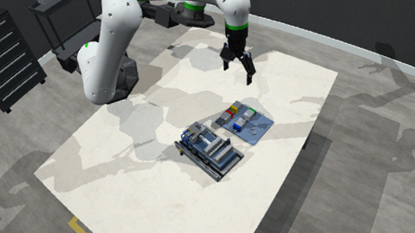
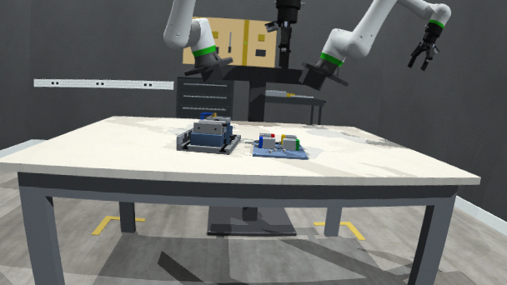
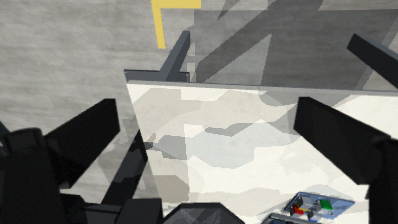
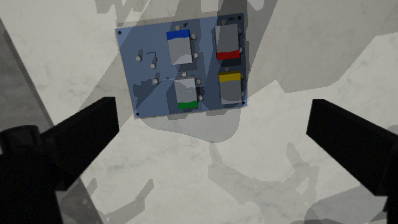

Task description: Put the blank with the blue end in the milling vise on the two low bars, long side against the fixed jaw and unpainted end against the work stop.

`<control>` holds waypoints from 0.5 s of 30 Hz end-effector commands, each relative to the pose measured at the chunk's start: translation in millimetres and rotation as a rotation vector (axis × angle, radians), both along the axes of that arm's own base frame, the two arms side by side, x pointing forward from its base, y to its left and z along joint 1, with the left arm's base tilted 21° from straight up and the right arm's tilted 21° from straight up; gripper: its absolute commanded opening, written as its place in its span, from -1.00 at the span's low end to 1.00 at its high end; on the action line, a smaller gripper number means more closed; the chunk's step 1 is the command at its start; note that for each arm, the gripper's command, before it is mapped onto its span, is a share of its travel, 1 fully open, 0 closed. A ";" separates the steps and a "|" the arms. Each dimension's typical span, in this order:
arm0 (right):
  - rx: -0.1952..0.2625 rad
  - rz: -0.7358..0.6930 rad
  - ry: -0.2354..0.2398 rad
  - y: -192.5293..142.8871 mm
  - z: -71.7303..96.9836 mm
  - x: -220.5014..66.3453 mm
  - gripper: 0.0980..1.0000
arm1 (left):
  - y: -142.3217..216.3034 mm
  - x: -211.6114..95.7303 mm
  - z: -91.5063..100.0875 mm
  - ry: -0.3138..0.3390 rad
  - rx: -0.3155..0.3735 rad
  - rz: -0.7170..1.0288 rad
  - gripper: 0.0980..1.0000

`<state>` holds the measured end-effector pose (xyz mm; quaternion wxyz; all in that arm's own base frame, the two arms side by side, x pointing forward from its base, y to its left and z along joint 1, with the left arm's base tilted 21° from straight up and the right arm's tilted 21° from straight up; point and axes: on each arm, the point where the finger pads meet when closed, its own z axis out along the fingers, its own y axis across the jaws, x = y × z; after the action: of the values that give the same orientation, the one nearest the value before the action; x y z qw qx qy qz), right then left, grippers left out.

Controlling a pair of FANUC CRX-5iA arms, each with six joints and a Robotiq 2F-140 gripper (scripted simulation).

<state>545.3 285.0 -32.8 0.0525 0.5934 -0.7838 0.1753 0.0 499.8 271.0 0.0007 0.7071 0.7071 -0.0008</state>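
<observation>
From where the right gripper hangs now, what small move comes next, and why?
Probably shift the right gripper sideways toward the blue-ended blank: its fingers stand open, and that blank lies off-centre between them.
</observation>
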 end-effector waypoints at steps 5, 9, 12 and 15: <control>-0.003 0.061 0.015 0.7 1.0 0.4 1.00 | 0.2 0.1 1.0 0.000 0.002 0.000 1.00; -0.004 0.077 0.020 0.7 1.0 0.4 1.00 | 0.2 0.1 1.0 0.000 0.002 0.000 1.00; -0.005 0.090 0.023 0.7 1.0 0.4 1.00 | 0.2 0.1 1.0 0.000 0.002 0.000 1.00; -0.006 0.102 0.027 0.7 1.0 0.5 1.00 | 0.2 0.1 1.0 0.000 0.002 0.000 1.00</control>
<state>545.3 285.1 -32.8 0.0563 0.6315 -0.7539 0.1723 0.0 499.8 271.0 0.0007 0.7071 0.7071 -0.0008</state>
